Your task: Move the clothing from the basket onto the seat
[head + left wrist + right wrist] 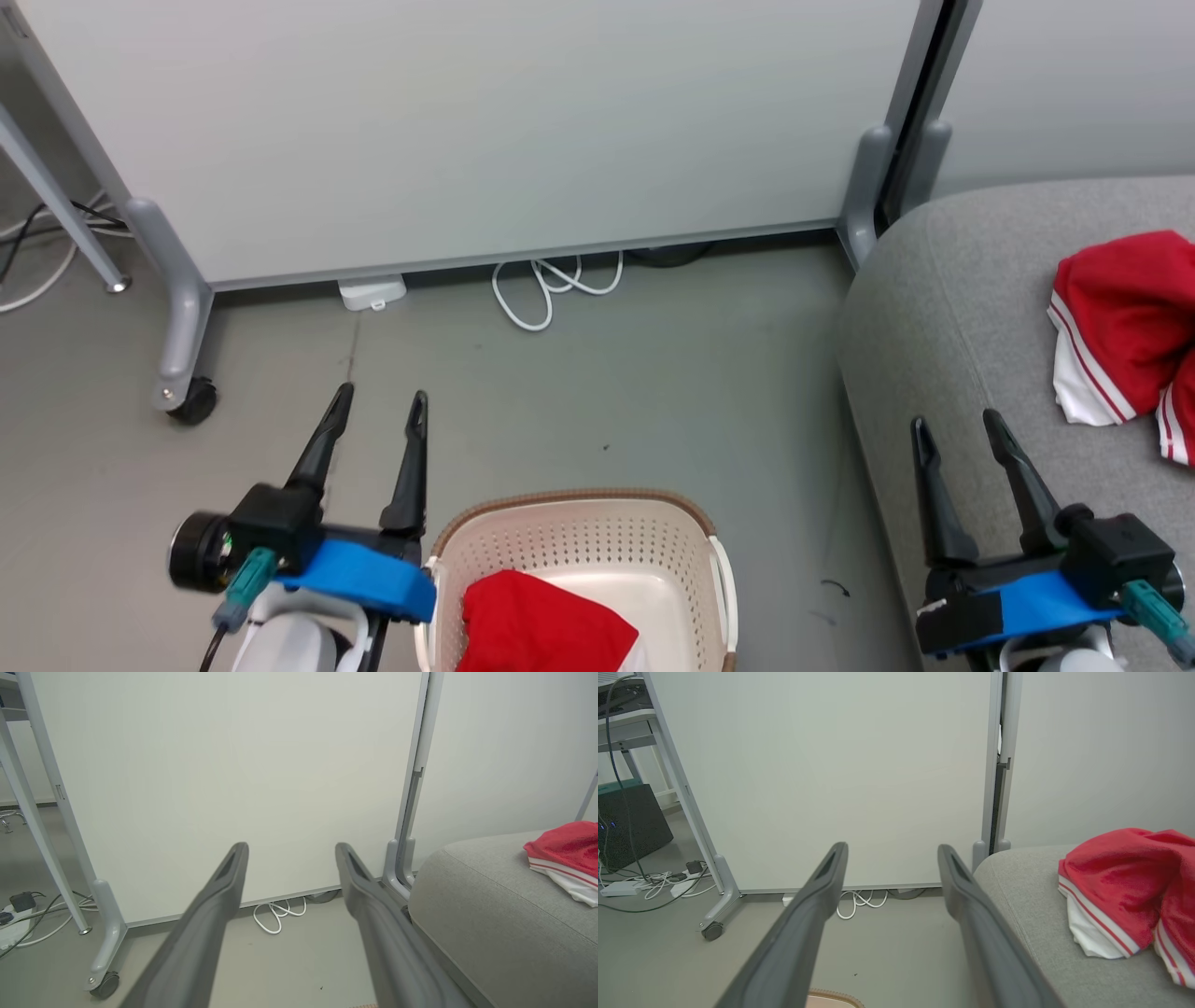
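Head view
Left gripper (383,394): fingers spread, nothing between them; held over the floor (607,401), just left of the basket.
Right gripper (954,420): fingers spread, nothing held; over the front edge of the seat.
Basket (579,499): on the floor between the two grippers, cut off by the bottom edge.
Red garment (541,621): lying inside the basket, toward its left side.
Second red garment (1120,317): crumpled on the seat (934,299) at the right edge, white panel and striped trim showing; clear of the right gripper.

Left wrist view
Fingers (215,900): parted and bare, pointing at the white partition panel (233,774) and the coiled white cable (278,912) at its foot.
Seat: at right, second red garment on top.

Right wrist view
Fingers (817,896): parted and bare.
Second red garment: on the seat, right of the fingers, untouched.
Basket: a sliver of brown rim at the bottom edge.
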Controlling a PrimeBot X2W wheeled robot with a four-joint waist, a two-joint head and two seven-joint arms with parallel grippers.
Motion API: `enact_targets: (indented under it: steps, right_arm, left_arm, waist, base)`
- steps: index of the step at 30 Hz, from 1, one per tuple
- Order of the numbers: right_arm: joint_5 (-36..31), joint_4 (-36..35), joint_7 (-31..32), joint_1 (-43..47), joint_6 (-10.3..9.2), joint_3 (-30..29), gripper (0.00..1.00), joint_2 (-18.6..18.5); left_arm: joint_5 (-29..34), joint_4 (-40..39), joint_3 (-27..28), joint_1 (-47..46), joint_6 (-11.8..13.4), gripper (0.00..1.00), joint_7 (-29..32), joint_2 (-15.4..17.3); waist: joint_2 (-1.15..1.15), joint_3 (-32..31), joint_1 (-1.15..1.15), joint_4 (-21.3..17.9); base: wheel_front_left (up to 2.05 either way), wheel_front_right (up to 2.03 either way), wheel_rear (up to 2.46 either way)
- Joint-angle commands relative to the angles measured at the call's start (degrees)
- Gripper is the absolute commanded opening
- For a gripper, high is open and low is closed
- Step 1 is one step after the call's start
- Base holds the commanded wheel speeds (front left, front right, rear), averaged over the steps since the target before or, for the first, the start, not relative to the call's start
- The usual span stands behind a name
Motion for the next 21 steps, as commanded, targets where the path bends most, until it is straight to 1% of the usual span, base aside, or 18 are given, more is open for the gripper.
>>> enact_targets:
  steps: [1, 8, 16, 17, 21]
  right_arm:
    - [0.21, -0.43, -0.20, -1.26, 0.03, 0.17, 1.00, 0.07]
    - [-0.71, -1.85, -0.20, -4.59, 0.03, 0.77, 1.00, 0.06]
    - [-2.24, -4.00, -0.20, -10.07, 0.02, 1.06, 1.00, 0.04]
    - [-2.24, -4.00, -0.20, -10.07, 0.02, 1.06, 1.00, 0.04]
    - [-2.85, -4.78, -0.20, -12.70, 0.03, 1.31, 1.00, 0.05]
  left_arm:
    - [-0.53, 1.15, -1.41, -2.10, -0.41, 1.00, -0.15, 0.90]
    - [-1.64, 8.15, -9.21, -10.88, -0.28, 1.00, -0.15, 4.83]
    - [-3.23, 17.56, -21.06, -21.73, -0.26, 1.00, -0.15, 8.20]
    - [-3.23, 17.56, -21.06, -21.73, -0.26, 1.00, -0.15, 8.20]
    - [-3.99, 22.45, -28.53, -26.74, -0.26, 1.00, -0.15, 9.60]
  waist:
    - [0.00, 1.15, -0.01, -0.50]
    - [0.00, 6.92, -0.01, -2.03]
    - [0.00, 16.93, -0.01, -3.63]
    - [0.00, 16.93, -0.01, -3.63]
    - [0.00, 21.38, -0.01, -4.36]
  base:
    - [0.00, 0.00, 0.00]
    - [0.00, 0.00, 0.00]
    - [0.00, 0.00, 0.00]
    - [0.00, 0.00, 0.00]
    - [0.00, 0.00, 0.00]
